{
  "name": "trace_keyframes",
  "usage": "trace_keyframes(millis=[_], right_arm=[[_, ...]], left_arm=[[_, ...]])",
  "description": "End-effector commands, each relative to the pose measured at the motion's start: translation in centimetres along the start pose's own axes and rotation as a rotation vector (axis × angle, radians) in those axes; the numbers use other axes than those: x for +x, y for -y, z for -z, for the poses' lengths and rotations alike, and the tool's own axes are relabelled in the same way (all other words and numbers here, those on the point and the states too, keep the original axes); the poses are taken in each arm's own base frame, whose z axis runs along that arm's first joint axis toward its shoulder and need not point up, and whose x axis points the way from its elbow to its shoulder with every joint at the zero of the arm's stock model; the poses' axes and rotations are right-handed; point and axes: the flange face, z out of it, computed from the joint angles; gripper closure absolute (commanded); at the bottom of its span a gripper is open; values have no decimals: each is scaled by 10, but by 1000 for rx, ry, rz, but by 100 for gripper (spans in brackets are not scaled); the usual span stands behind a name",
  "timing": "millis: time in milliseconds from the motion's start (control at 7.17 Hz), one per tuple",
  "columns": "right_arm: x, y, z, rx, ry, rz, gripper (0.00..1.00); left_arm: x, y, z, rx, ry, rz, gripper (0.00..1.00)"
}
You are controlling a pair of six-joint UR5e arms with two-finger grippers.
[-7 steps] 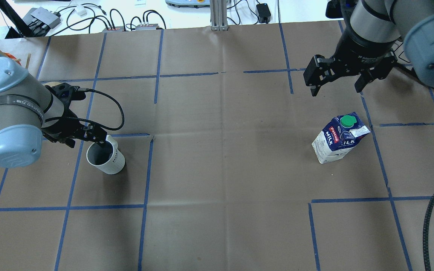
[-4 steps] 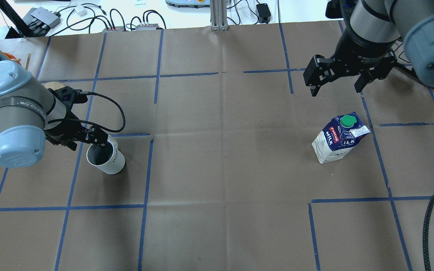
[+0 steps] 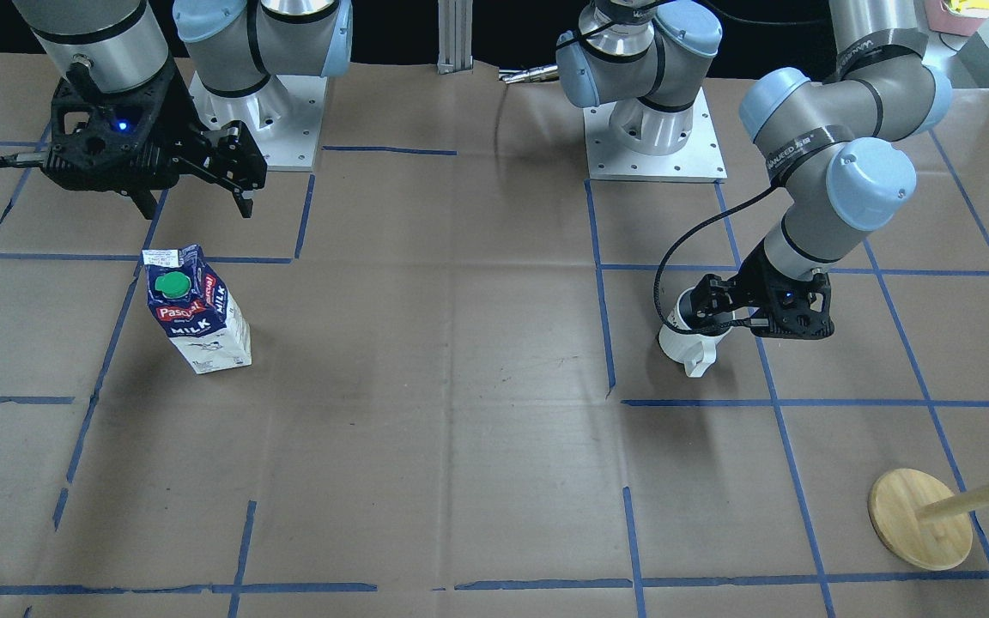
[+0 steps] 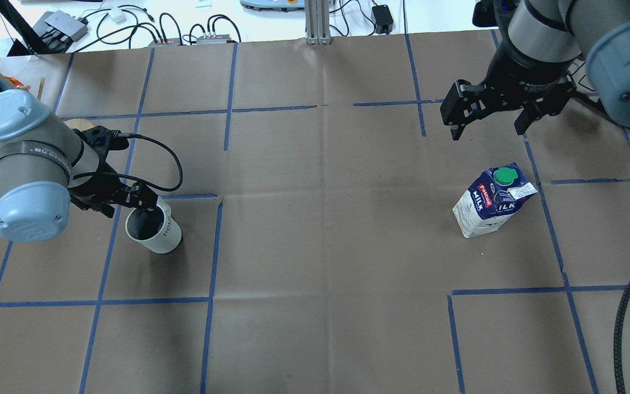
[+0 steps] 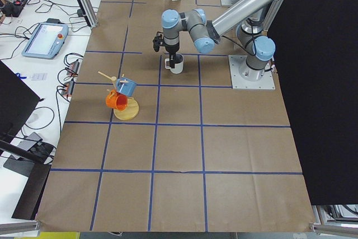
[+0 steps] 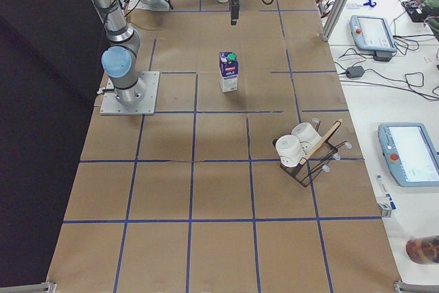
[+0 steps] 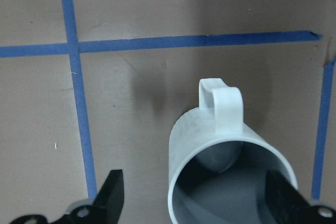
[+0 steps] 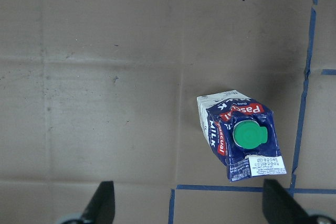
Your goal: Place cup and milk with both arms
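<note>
The white cup (image 4: 155, 231) stands upright on the brown paper at the left, its handle pointing away from my left gripper (image 4: 141, 207). In the left wrist view the cup (image 7: 231, 156) sits off-centre between the spread jaws of the gripper (image 7: 197, 198). One finger (image 7: 282, 195) is over the rim and the other stands clear outside. The gripper is open. The blue and white milk carton (image 4: 493, 205) stands upright at the right. My right gripper (image 4: 489, 128) hangs open above the table, beyond the milk and apart from it. The right wrist view shows the milk (image 8: 239, 135) from above.
A wooden mug stand (image 3: 919, 519) with blue and orange mugs is at the table's left end. A wire rack (image 6: 302, 152) with white cups is at the right end. A black cable (image 4: 624, 328) hangs at the near right. The arm bases (image 3: 653, 129) sit at the near side.
My left arm's elbow and wrist have shifted slightly to the right, while its gripper has stayed at the cup's rim. The right arm, cup and milk have not moved.
</note>
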Motion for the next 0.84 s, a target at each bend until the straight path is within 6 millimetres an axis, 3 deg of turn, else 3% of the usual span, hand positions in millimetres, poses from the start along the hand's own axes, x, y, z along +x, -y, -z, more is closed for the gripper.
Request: trace_keyframes(millis=[0, 140, 419, 698], right_arm=[[0, 0, 0, -1, 0, 0, 0], [0, 0, 0, -1, -2, 0, 0], [0, 0, -1, -3, 0, 2, 0], [0, 0, -3, -4, 0, 2, 0]], left_arm=[[-1, 0, -8, -24, -2, 0, 44], [-5, 0, -11, -42, 30, 1, 58], [-5, -1, -14, -53, 32, 1, 61], [-25, -3, -19, -70, 16, 45, 78]])
